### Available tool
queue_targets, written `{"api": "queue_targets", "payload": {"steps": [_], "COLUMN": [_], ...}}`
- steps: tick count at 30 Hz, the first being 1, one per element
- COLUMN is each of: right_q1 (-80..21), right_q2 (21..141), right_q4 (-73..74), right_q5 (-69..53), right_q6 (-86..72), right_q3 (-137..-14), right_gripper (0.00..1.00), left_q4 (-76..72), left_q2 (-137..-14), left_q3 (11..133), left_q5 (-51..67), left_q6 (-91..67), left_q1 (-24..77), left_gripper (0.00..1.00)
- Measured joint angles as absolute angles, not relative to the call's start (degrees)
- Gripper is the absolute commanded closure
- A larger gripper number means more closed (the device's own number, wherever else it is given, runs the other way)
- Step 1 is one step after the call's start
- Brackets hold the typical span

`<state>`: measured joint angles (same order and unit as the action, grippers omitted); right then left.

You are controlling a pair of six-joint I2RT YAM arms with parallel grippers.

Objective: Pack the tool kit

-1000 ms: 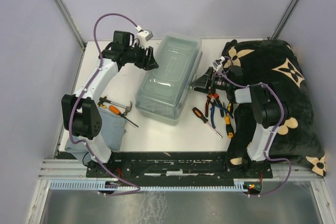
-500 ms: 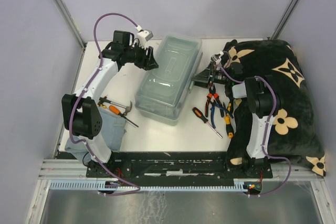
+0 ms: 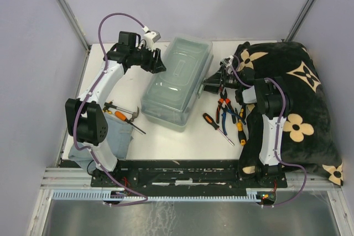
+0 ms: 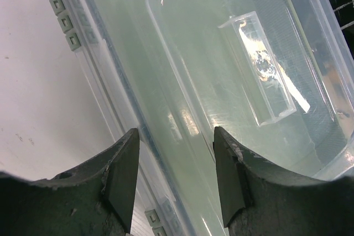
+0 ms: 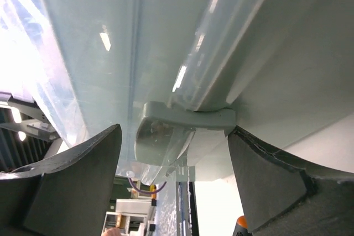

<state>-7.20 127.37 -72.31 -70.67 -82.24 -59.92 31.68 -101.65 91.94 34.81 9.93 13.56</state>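
Note:
The pale grey-green toolbox lies slantwise mid-table with its translucent lid down. My left gripper is closed on the box's left long edge. In the left wrist view the lid's rim runs between its fingers, held on both sides. My right gripper is open at the box's right side, its fingers on either side of a grey latch. An orange-and-black screwdriver and pliers lie right of the box. A small hammer lies to its left.
A folded grey-blue cloth lies under the hammer at the near left. A black blanket with beige flowers fills the right side, and the right arm reaches over its edge. Another orange-handled tool lies beside the blanket.
My right gripper has moved a little farther along the box's right side and its jaws have narrowed slightly. The left arm has barely moved.

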Motion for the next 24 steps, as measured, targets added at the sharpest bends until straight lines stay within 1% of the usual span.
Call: {"api": "queue_targets", "payload": {"steps": [3, 6, 8, 11, 12, 14, 16, 18, 24], "right_q1": [-7.4, -7.6, -7.9, -8.8, -9.0, -9.5, -9.6, -9.8, -9.8], "right_q2": [126.9, 123.4, 119.6, 116.9, 116.8, 117.0, 117.7, 119.5, 126.7], "right_q4": [-66.8, -53.3, -41.1, -31.9, -31.0, -31.9, -35.8, -43.2, -64.5], "right_q5": [-69.8, -68.4, -67.9, -67.6, -67.7, -67.9, -68.0, -68.6, -68.9], "right_q6": [-79.3, -70.5, -60.6, -52.7, -52.0, -53.0, -56.2, -62.2, -80.7], "right_q3": [-59.9, -60.1, -61.5, -63.1, -63.1, -62.9, -62.3, -61.6, -61.3], "right_gripper": [0.17, 0.15, 0.16, 0.19, 0.19, 0.18, 0.14, 0.13, 0.16], "left_q4": [31.7, 31.7, 31.9, 32.1, 32.1, 32.1, 32.0, 31.9, 31.4], "left_q2": [-101.6, -101.7, -101.8, -101.9, -102.0, -102.0, -102.0, -102.0, -102.0], "left_q3": [92.0, 92.0, 92.2, 92.4, 92.4, 92.6, 92.6, 92.7, 92.7], "left_q5": [34.8, 34.7, 34.6, 34.5, 34.4, 34.2, 33.9, 33.6, 32.6], "left_q6": [9.9, 9.9, 10.0, 10.2, 10.4, 10.6, 10.9, 10.9, 11.5], "left_q1": [13.6, 13.6, 13.6, 13.4, 13.3, 13.1, 13.1, 13.1, 12.9], "left_gripper": [0.69, 0.69, 0.69, 0.69, 0.69, 0.69, 0.69, 0.69, 0.7]}}
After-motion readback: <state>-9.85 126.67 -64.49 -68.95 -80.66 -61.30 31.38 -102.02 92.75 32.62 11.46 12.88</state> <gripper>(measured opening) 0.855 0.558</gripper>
